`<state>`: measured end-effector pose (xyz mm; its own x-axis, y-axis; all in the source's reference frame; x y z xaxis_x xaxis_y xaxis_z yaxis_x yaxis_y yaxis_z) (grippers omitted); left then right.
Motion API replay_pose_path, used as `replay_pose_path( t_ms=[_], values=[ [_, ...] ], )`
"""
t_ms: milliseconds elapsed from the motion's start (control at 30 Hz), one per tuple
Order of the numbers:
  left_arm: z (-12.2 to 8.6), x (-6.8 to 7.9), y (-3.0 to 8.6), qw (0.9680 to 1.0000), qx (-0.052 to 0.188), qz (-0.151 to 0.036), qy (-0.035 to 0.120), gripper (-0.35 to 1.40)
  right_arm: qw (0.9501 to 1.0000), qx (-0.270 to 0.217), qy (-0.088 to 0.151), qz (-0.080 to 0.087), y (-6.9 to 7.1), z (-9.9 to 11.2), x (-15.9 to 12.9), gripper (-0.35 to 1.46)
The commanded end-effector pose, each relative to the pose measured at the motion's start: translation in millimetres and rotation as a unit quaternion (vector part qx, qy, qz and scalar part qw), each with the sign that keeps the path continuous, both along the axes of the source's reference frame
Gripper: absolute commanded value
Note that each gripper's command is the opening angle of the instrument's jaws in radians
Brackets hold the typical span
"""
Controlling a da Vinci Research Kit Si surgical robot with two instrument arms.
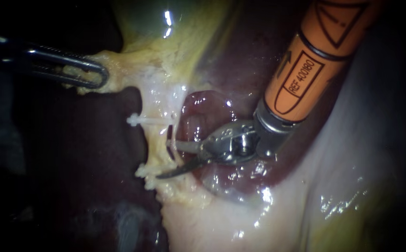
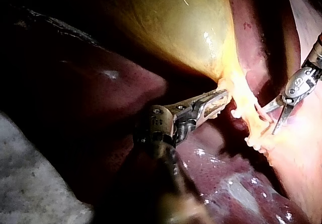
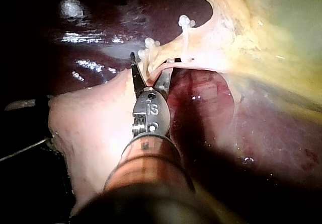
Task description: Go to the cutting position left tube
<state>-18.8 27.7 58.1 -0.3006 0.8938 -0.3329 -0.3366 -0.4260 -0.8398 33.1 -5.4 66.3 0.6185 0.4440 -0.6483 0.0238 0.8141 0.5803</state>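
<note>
Endoscope: left instrument [image 1: 101, 77] came in from the left, tool clenched on yellow tissue [image 1: 119, 70] at the gallbladder's [image 1: 179, 32] narrow end. Right instrument [image 1: 164, 161], orange shaft, had its tool released, blades apart.

Left tube [image 1: 155, 147] sat mid-view, just ahead of the blade tips; couldn't tell if they touched. It looked like a pale yellowish, ragged band strung down from the gripped tissue, with dark liver [image 1: 240, 70] around it.

Right wrist view showed more clearly than the endoscope that a thin pink tube [image 3: 196, 63] ran between the open blades.

The left wrist view best showed the gallbladder's swollen yellow-green body and the left tool's bite side-on.

Count: 2 instruments, 2 tubes, 3 white clips. Upper clip [image 1: 149, 120] and lower pair [image 1: 142, 171] both lay across the left tube, blades level with the stretch between them.
</note>
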Motion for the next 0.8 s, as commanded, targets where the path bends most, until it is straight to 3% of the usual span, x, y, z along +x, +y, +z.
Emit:
replay_pose_path(
  t_ms=[33, 800],
  values=[
    [0.0, 0.0, 0.0, 1.0, 0.0, 0.0, 0.0, -0.35, 1.0, 0.0, 0.0, 0.0, 0.0, 0.0, 0.0, 1.33],
    [0.0, 0.0, 0.0, 1.0, 0.0, 0.0, 0.0, -0.35, 1.0, 0.008, -0.003, 0.002, 0.7, 1.4, -1.8, 1.33]
  ],
)
